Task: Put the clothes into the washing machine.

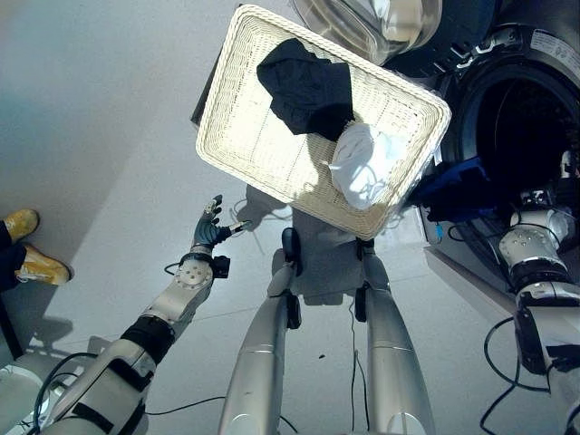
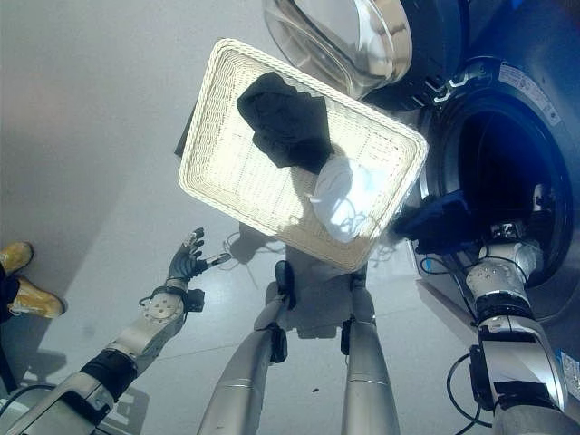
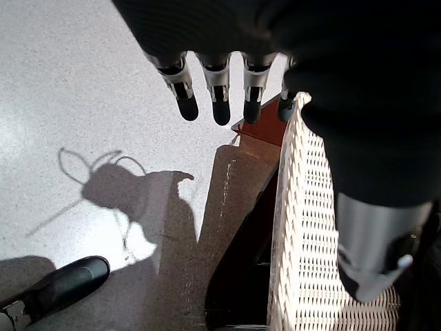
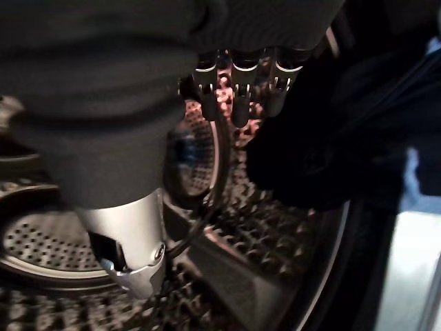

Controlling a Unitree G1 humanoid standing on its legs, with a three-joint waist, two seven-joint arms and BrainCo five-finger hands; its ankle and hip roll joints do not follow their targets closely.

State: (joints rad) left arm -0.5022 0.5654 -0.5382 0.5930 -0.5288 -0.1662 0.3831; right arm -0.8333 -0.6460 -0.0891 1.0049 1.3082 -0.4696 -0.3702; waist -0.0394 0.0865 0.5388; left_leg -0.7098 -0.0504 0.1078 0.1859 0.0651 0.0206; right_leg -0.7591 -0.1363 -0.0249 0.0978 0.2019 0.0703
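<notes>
Now basket (image 1: pixel 245 136) w/ black garment (image 1: pixel 306 89), white garment (image 1: pixel 367 163)

A laundry area: front-loading washing machine (image 1: pixel 521 127), wicker basket (image 1: pixel 245 136), plain grey floor (image 1: pixel 100 136)

Black garment (image 1: pixel 306 91) & white garment (image 1: pixel 365 163) are crumpled, touching, in wicker basket (image 1: pixel 245 136); blue garment (image 1: pixel 458 186) is draped at washing machine (image 1: pixel 517 118) opening.

Left hand (image 1: pixel 209 231) hangs out low with fingers straight and spread. Right hand (image 4: pixel 241 89) reaches forward, its fingers relaxed, holding nothing.
</notes>
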